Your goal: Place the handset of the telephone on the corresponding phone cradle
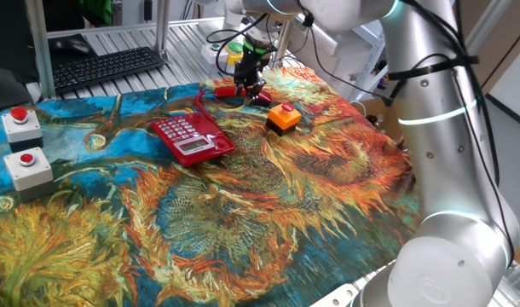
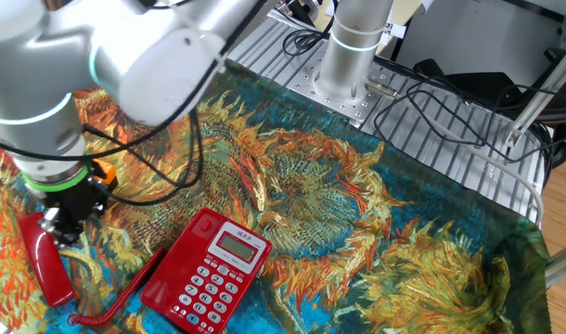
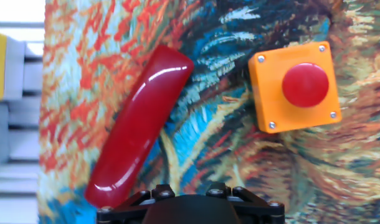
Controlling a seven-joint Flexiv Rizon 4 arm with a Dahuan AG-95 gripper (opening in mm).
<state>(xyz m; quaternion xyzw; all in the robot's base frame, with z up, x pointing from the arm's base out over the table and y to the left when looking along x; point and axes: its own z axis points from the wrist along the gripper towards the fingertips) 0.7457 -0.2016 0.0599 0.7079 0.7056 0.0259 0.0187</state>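
Black gripper (image 3: 189, 202) housing fills the hand view's lower edge; whether its fingers are apart or together cannot be told. Just ahead and to the left of it, the glossy red curved plastic handset (image 3: 138, 127) lies flat on the sunflower-print cloth (image 2: 357, 204). An orange box with a red button (image 3: 294, 86) sits ahead on the right. Well apart from the gripper rests the red plastic telephone (image 2: 206, 271) with pale grey keys.

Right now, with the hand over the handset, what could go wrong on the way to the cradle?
1. The hand sits near one end of the handset, so an off-centre grasp on glossy plastic may tilt or slip.
2. The cord could drag the telephone.
3. The orange button box lies close and could be bumped.
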